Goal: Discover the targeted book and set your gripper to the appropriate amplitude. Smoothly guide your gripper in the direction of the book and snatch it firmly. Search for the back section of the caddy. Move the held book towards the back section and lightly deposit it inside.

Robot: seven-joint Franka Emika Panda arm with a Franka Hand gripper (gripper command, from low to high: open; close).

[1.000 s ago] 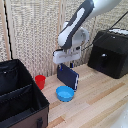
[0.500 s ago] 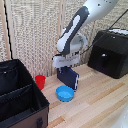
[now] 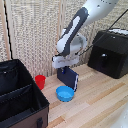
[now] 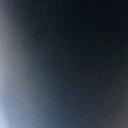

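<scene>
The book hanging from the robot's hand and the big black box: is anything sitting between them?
Yes. In the exterior view a small red cup stands on the table between the book and the caddy.

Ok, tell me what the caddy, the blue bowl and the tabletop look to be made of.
Caddy: black, matte walls, apparently fabric or soft board. Blue bowl: even bright colour with a faint sheen, probably plastic. Tabletop: pale planks with visible seams, likely wood or wood laminate.
</scene>
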